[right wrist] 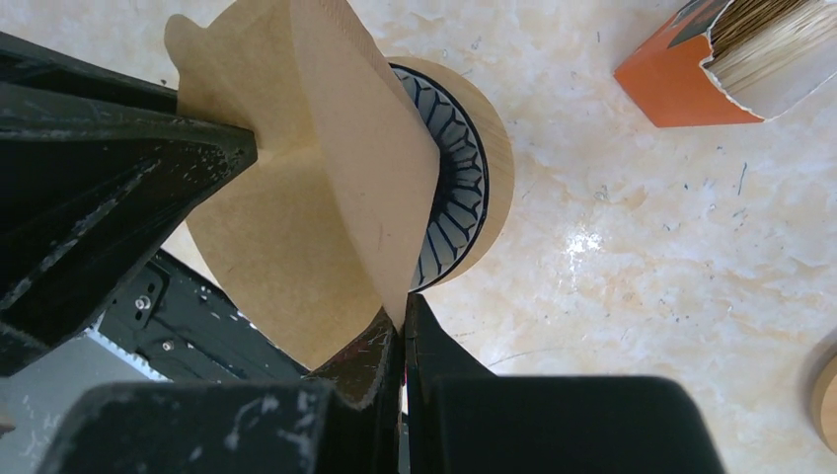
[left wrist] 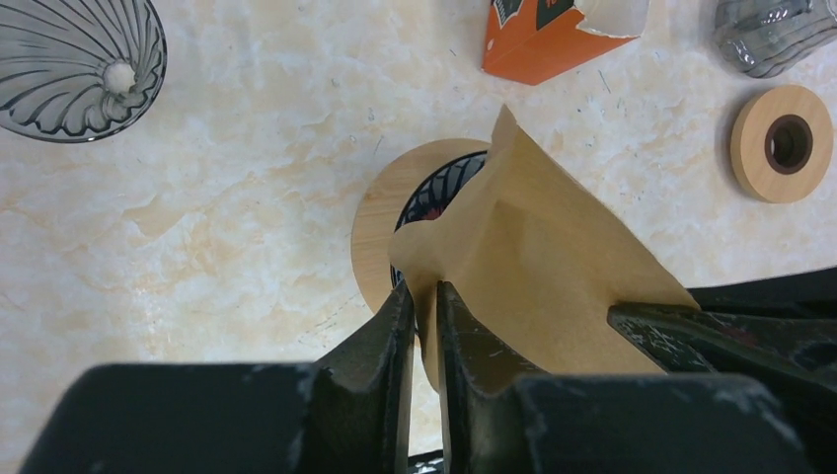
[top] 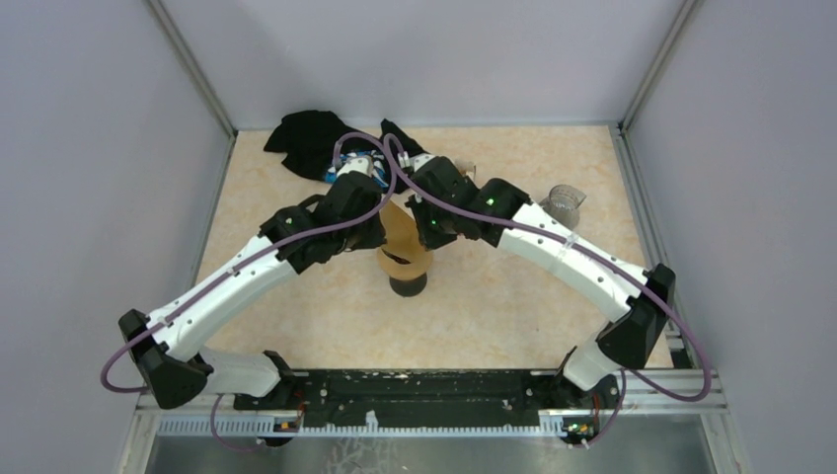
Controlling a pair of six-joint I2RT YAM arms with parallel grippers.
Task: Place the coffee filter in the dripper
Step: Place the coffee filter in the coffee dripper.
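Jointly, the left gripper [left wrist: 424, 292] and right gripper [right wrist: 403, 321] clamp their fingers on the coffee filter [left wrist: 553, 247] above the dripper [right wrist: 459, 178].

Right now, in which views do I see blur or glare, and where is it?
Left wrist: the left gripper looks soft close to the lens, while the coffee filter is sharp. Right wrist: a small bright glare spot on the table; the right gripper is soft at the bottom edge. Top external: even light, no glare.
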